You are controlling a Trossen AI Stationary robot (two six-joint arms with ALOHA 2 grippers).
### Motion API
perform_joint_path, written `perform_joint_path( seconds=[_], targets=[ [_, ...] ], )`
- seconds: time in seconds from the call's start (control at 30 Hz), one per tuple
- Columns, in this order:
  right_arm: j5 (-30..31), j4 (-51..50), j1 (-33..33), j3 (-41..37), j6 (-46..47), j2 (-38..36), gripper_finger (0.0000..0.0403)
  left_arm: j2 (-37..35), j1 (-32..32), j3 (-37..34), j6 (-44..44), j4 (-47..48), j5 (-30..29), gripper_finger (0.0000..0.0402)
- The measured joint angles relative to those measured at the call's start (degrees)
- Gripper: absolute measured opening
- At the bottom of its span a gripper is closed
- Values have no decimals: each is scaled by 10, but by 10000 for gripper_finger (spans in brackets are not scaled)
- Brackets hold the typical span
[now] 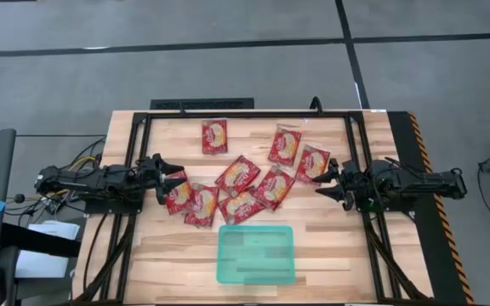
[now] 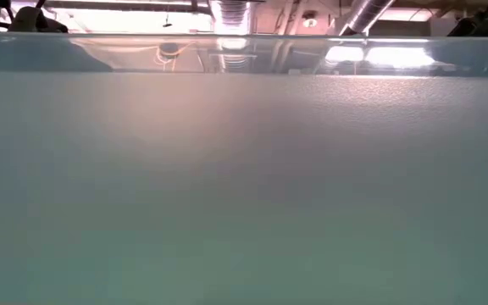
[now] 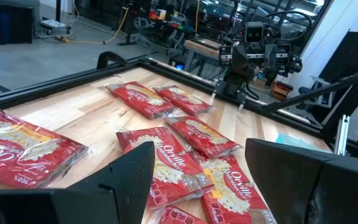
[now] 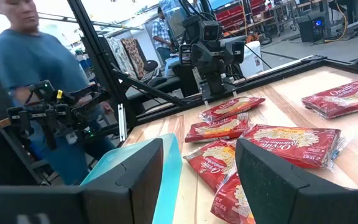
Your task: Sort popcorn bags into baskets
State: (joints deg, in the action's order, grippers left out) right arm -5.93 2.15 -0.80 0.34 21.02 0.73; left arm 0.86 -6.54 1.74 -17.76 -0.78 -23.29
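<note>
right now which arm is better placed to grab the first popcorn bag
Left, though only narrowly. In the high view the left end effector is open and sits right at the leftmost popcorn bag of the cluster. The right end effector, also open, is beside another bag and about as far from the empty teal basket.

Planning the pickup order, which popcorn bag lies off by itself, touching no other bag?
The popcorn bag nearest the table's far edge, left of centre; bare wood surrounds it, while the others overlap or touch.

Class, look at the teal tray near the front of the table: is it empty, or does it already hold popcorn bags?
Empty. From above, the teal tray holds nothing red; the popcorn bags all lie on the wood beyond it.
</note>
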Motion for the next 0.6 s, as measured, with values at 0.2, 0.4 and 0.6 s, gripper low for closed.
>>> perform_joint_path(
  seconds=[0.2, 0.4, 0.6],
  targets=[
    [0, 0, 0, 0, 0, 0, 225, 0, 0, 0, 0, 0, 0, 240],
    [0, 0, 0, 0, 0, 0, 226, 0, 0, 0, 0, 0, 0, 240],
    [0, 0, 0, 0, 0, 0, 228, 0, 0, 0, 0, 0, 0, 240]
  ],
)
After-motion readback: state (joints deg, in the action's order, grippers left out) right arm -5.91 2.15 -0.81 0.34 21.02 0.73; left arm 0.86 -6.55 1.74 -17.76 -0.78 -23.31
